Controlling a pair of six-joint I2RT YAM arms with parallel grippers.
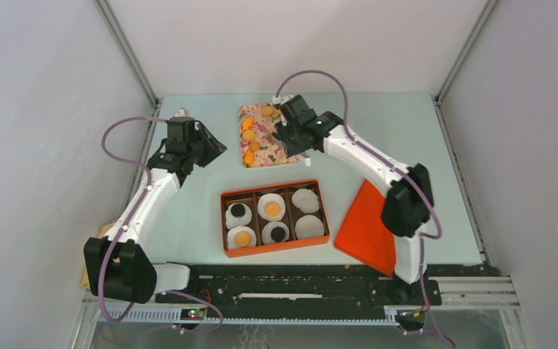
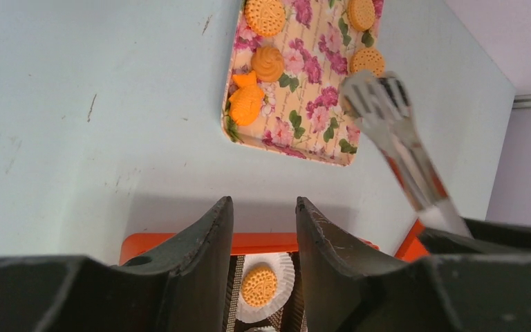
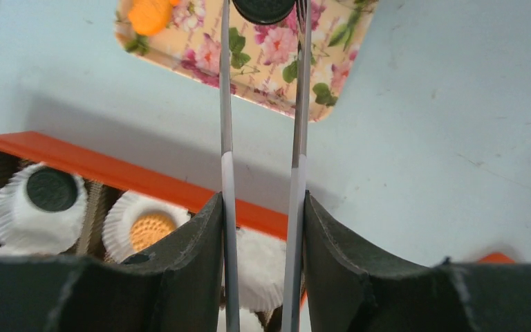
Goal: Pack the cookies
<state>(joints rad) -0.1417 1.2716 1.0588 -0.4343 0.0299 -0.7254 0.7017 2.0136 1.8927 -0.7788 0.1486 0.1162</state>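
From above, you see the orange box (image 1: 276,249) in the middle of the surface (image 1: 407,131). It has six spaces with a white paper cup (image 1: 306,201) in each. Four cups hold cookies (image 1: 272,209): two black and two orange. Behind the box lies the flowery tray (image 1: 261,156), with more orange cookies along its left side. Your right end effector (image 1: 290,137) hangs over the tray. Your left end effector (image 1: 213,147) is just left of the tray and does not touch it. An orange lid (image 1: 367,225) lies to the right of the box, under the right arm.

In the left wrist view, your left end effector is partly open, with nothing between its fingers (image 2: 207,242). Past it you see the tray with five orange cookies: three round ones, one swirl and one shaped like a fish. Shiny metal tongs (image 2: 394,131) reach over the tray's right side. At the bottom, one orange cookie sits in a cup in the box.

In the right wrist view, your right end effector is squeezed tight on the tongs. The tong tips pinch a black cookie (image 3: 263,8) over the tray. You cannot tell if that cookie touches the tray. Lower left, a black cookie and an orange cookie each sit in a cup in the box.
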